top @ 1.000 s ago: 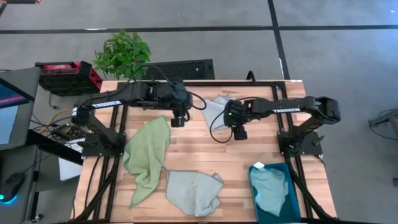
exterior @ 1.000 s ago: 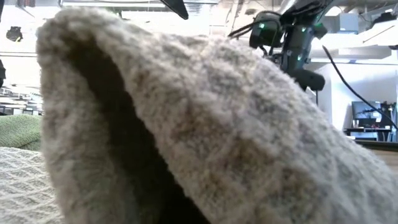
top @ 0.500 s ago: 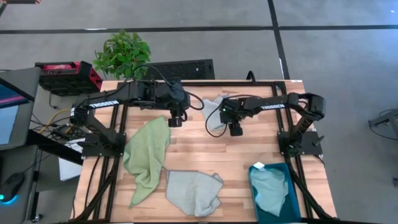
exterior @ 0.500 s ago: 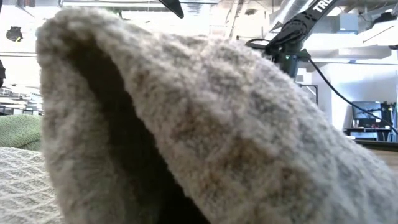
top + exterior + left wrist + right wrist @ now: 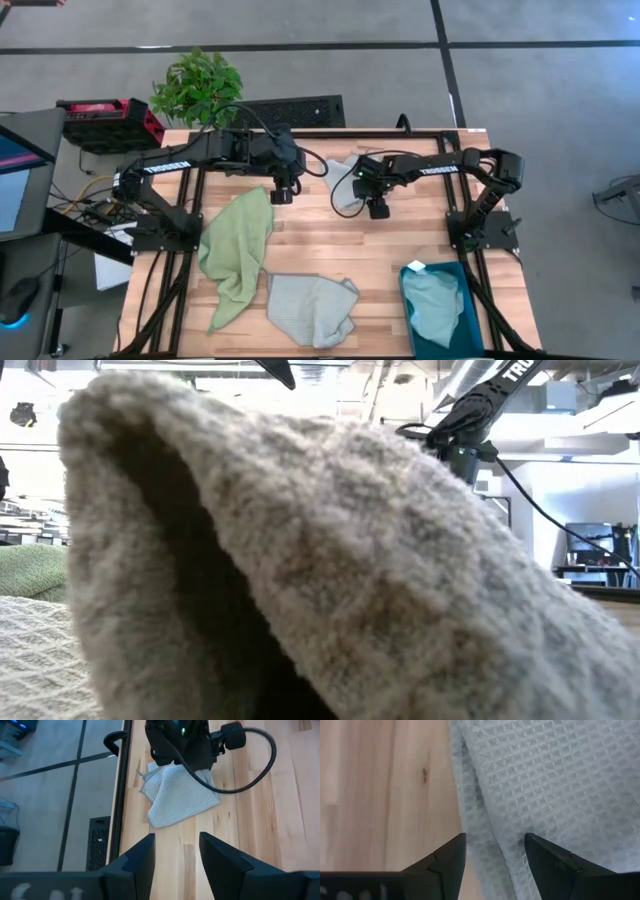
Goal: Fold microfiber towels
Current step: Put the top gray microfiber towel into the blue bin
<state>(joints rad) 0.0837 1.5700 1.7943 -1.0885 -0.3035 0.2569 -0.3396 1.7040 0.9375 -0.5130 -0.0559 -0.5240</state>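
A pale grey-blue towel (image 5: 343, 178) lies crumpled on the table at the far middle; it also shows in the left wrist view (image 5: 180, 797). My right gripper (image 5: 377, 209) is open, low over this towel's near right edge (image 5: 480, 825), its fingers astride a fold. My left gripper (image 5: 283, 194) is open and empty, left of that towel and above the far corner of the light green towel (image 5: 238, 252). A second grey-blue towel (image 5: 312, 308) lies bunched at the near edge. A light blue towel (image 5: 432, 306) lies in the teal bin (image 5: 470, 330). My right gripper points down at the grey-blue towel's edge (image 5: 485, 845) with its fingers apart, one over bare wood and one over the cloth. I cannot tell whether the fingertips touch the cloth.
A potted plant (image 5: 197, 87) and a red case (image 5: 108, 120) stand beyond the table's far left. Bare wood lies between the towels in the table's middle (image 5: 340, 245). In the low view a towel fold (image 5: 300, 560) fills most of the picture.
My right gripper has gone a little toward the table's left and far edge, onto the edge of the far grey-blue towel, then kept still. The towels lie as before.
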